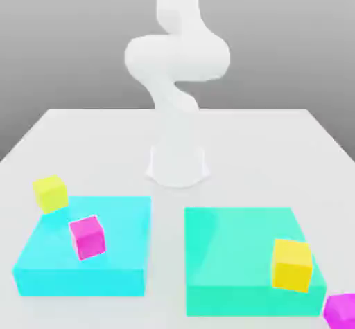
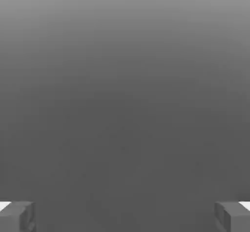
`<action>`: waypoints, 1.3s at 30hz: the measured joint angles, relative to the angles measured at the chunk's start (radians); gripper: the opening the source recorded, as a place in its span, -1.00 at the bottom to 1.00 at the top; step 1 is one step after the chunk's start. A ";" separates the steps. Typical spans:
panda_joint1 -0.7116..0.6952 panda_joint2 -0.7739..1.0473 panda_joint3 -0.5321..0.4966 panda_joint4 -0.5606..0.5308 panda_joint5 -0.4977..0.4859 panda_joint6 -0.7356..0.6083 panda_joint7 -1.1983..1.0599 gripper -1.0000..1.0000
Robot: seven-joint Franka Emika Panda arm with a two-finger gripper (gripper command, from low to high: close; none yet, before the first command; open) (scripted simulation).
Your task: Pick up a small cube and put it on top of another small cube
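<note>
Hanging with its two fingertips [image 2: 17, 216] spread wide at opposite edges of the hand view and nothing between them, the gripper [image 2: 125, 217] faces plain grey backdrop. Farther out, in the exterior view, the white arm [image 1: 177, 57] rises from its base [image 1: 177, 165] at the back of the white table [image 1: 277, 134], curling upward out of the picture. One small magenta cube [image 1: 87, 237] sits tilted on the cyan block [image 1: 83, 251] at the exterior view's left, with a yellow cube [image 1: 50, 193] just beside that block's far corner. The other magenta cube [image 1: 341, 309] lies at the exterior view's right edge, cut off by the frame, just beside the green block [image 1: 236, 258], which carries a second yellow cube [image 1: 291, 264]. Judging by look, the small cubes should be light and rigid, with flat smooth faces that could slip under a weak pinch; taking hold across two opposite side faces, fingers square to them, seems soundest, and the tilted one may need the wrist turned to match. The hand view gives the finger spread, which the exterior view does not, while the exterior view alone lays out the cubes, blocks and table.
</note>
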 joint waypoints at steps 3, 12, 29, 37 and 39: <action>0.056 0.114 -0.005 0.011 -0.007 0.029 -0.106 0.00; 0.185 0.441 0.002 0.041 -0.004 0.111 -0.427 0.00; 0.328 1.060 0.119 0.099 -0.071 0.265 -0.980 0.00; 0.363 1.272 0.106 0.138 -0.124 0.388 -1.011 -1.00; 0.363 1.272 0.106 0.138 -0.124 0.387 -1.011 -1.00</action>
